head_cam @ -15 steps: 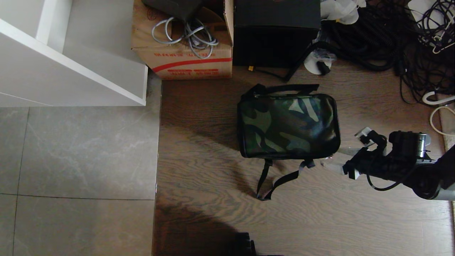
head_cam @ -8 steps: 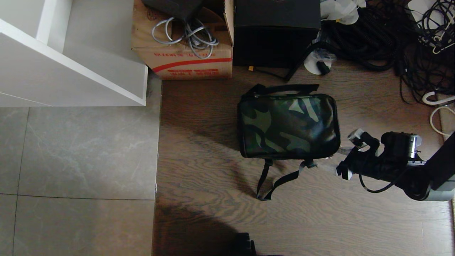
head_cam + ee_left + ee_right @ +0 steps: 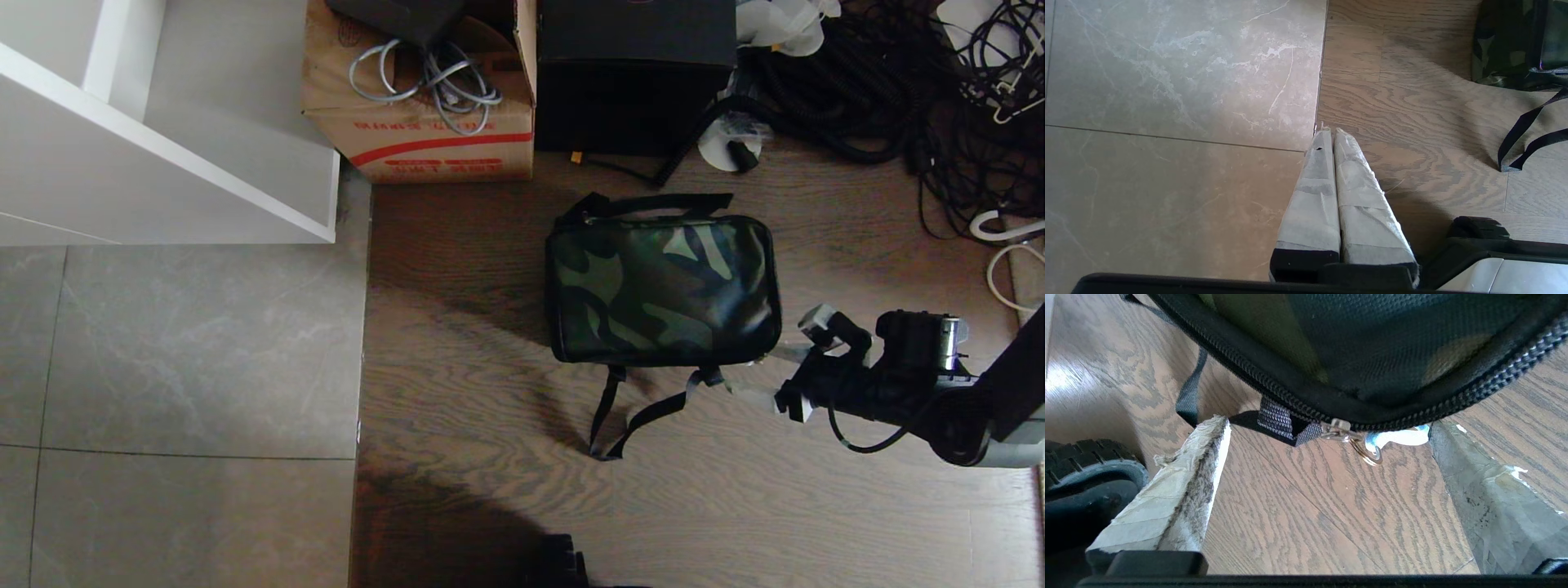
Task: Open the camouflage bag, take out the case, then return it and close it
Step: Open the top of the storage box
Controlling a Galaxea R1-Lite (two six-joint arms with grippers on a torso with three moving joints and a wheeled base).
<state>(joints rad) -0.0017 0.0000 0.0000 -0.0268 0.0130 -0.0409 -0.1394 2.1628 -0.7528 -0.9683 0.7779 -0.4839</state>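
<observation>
Right gripper (image 3: pixel 763 377) had crept left toward the near right corner of the camouflage bag (image 3: pixel 661 282), which lay zipped shut on the wood floor (image 3: pixel 473 392). Fingers spread wide, grasping nothing, bracketing the white zipper pull (image 3: pixel 1396 439). Case not visible, presumably inside. Unzipping looked imminent. Left gripper (image 3: pixel 1329 131) parked, fingers clenched together.

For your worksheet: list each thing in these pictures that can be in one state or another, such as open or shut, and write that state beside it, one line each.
camouflage bag: zipped shut, lying flat on the wooden floor
white zipper pull: at the bag's corner, ungripped, between the open fingers
right gripper: open, empty, at the bag's corner
left gripper: shut, empty, over the floor
cardboard box: open at the top, cables inside
</observation>
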